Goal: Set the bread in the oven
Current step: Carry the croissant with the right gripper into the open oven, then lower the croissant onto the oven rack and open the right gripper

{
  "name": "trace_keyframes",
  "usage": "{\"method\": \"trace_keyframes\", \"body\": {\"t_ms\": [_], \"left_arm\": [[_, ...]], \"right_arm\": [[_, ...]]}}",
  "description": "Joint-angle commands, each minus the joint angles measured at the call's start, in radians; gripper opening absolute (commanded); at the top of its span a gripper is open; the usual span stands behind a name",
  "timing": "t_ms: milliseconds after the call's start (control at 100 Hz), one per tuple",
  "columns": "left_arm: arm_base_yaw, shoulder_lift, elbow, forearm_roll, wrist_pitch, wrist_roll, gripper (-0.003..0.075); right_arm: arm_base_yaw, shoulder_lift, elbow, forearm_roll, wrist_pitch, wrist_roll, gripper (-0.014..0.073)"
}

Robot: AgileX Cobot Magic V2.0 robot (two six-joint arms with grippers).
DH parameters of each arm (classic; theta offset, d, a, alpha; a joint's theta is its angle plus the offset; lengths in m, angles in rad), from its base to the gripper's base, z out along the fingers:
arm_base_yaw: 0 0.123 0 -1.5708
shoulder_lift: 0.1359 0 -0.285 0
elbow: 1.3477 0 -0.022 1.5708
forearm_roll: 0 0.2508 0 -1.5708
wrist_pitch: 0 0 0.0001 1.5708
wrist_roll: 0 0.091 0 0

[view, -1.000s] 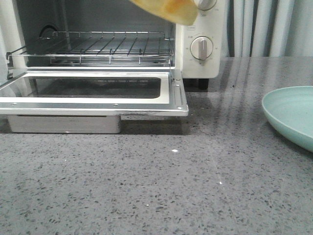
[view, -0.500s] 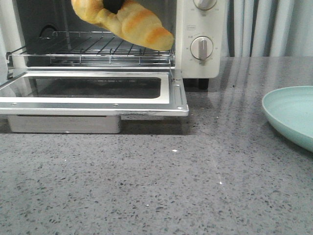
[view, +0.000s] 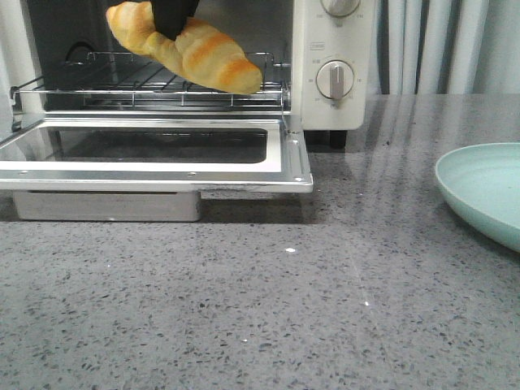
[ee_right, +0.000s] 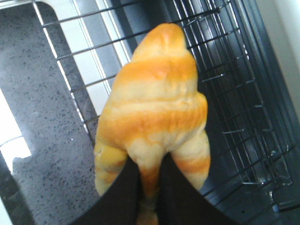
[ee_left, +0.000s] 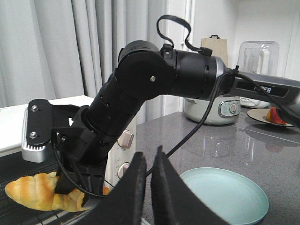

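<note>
The right claw (view: 173,16) is clamped on the bread (view: 191,49), its dark fingers (ee_right: 117,197) pinching the roll near its middle so that one tapered end slants down toward the dial side and the other sticks out the opposite way. The bread hangs at the open mouth of the oven (view: 325,106), just above the front of the wire rack (view: 162,85); whether its low tip touches the wires cannot be told. The glass door (view: 154,154) lies folded flat out over the grey speckled bench (view: 260,309). From the left wrist view the right arm reaches down to the bread (ee_left: 37,192) at the oven (ee_left: 14,117), while the left claw (ee_left: 149,187) is held well apart from it with its two fingers pressed nearly together on nothing. A pale green plate (view: 487,191) sits on the bench, off toward the right arm's side and away from the oven.
</note>
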Motion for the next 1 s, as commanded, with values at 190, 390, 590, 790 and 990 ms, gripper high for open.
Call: {"method": "trace_keyframes", "body": {"t_ms": [190,390,590,790,990], "left_arm": [[-0.004,0.009,-0.033,-0.053,-0.013,-0.007,-0.0020],[-0.004,0.009,-0.033,-0.053,-0.005,-0.007,-0.0020],[-0.004,0.009,-0.033,-0.053,0.008,-0.007,-0.0020],[-0.004,0.009,-0.033,-0.048,0.010,-0.007,-0.0020],[-0.004,0.009,-0.033,-0.044,0.010,-0.007,-0.0020]], "right_arm": [[0.001,-0.053,-0.031,-0.059,-0.105,0.006,-0.0072],[0.001,-0.053,-0.031,-0.064,-0.110,0.016,0.0129],[0.001,-0.053,-0.031,-0.080,-0.127,0.067,0.0444],[0.001,-0.053,-0.038,-0.088,-0.133,0.067,0.0437],[0.001,-0.053,-0.072,-0.096,-0.162,0.067,0.0437]]}}
